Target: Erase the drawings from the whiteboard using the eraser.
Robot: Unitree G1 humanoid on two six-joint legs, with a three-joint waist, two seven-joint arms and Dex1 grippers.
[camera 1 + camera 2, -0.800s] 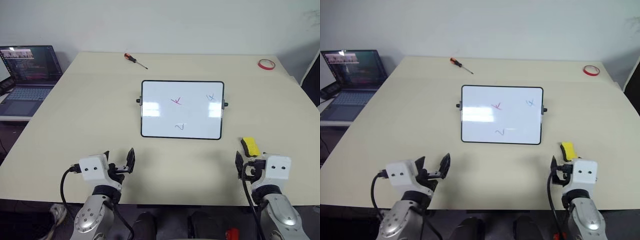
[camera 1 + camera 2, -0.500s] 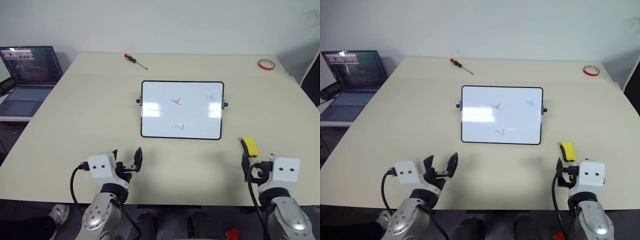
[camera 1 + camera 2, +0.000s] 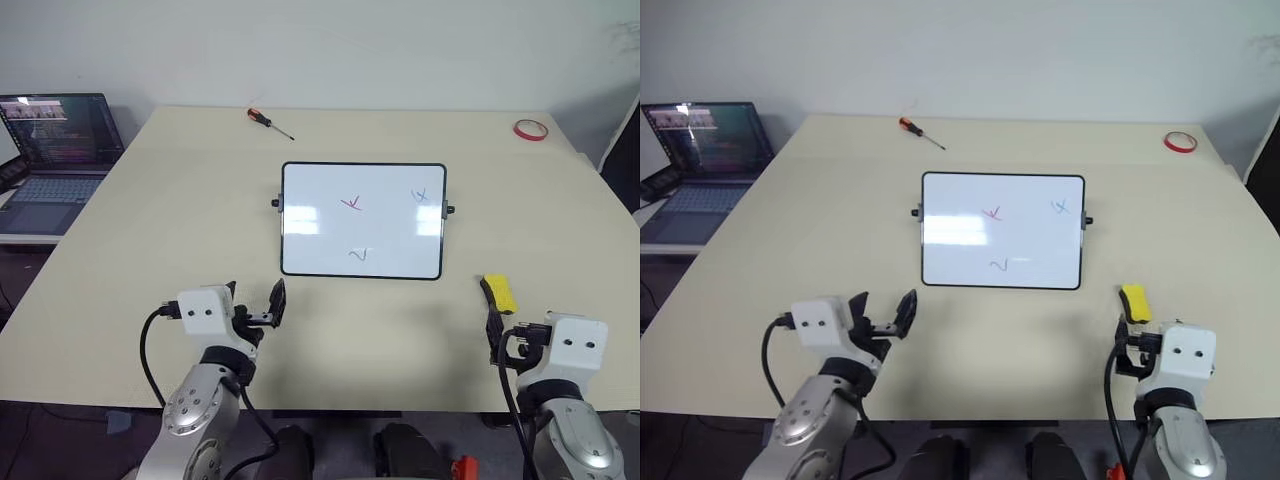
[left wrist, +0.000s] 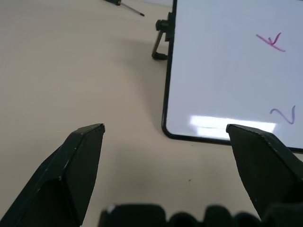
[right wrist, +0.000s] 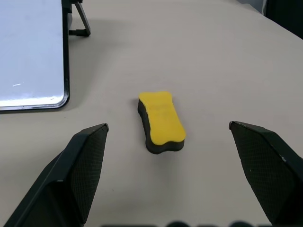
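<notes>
Fingers of both grippers spread, holding nothing.
Right gripper (image 5: 168,142) faces eraser (image 5: 161,120), loose on table (image 3: 150,220) beside whiteboard (image 3: 320,195); left gripper (image 4: 165,137) moving toward whiteboard. Drawings (image 3: 352,202) intact: erasing not begun.

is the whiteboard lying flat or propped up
Propped up: the whiteboard rests tilted on a black leg at its side, on the table.

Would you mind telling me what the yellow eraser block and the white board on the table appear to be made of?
The small yellow eraser block looks like soft matte foam over a dark, probably felt, underlayer: rounded edges, no shine. The rectangular whiteboard seems glossy coated sheet, since it mirrors a bright light patch, inside a thin black frame, likely plastic.
</notes>
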